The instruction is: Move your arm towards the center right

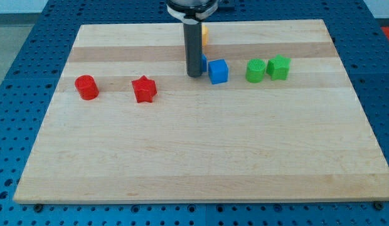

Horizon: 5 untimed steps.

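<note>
My tip [194, 75] rests on the wooden board [201, 163] in its upper middle. A blue cube [218, 71] sits just to the tip's right. A second blue block [204, 62] peeks out behind the rod, mostly hidden. A yellow block [205, 34] shows partly behind the rod near the board's top edge. To the right stand a green cylinder [255, 70] and a green star [279, 67], touching. To the left lie a red star [144, 89] and a red cylinder [86, 86].
The board lies on a blue perforated table [19, 56] that shows on all sides.
</note>
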{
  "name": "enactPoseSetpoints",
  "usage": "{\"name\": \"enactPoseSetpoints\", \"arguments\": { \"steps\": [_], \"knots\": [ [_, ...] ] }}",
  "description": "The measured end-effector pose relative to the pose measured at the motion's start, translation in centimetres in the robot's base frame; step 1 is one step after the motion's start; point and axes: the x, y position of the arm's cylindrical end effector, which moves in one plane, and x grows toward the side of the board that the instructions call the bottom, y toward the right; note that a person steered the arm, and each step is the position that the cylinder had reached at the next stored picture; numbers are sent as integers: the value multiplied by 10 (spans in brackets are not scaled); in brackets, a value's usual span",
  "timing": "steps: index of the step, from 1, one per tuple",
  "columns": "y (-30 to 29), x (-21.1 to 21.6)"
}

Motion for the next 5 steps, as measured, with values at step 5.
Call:
{"name": "enactPoseSetpoints", "arguments": {
  "steps": [5],
  "knots": [
    [67,100]
  ]
}}
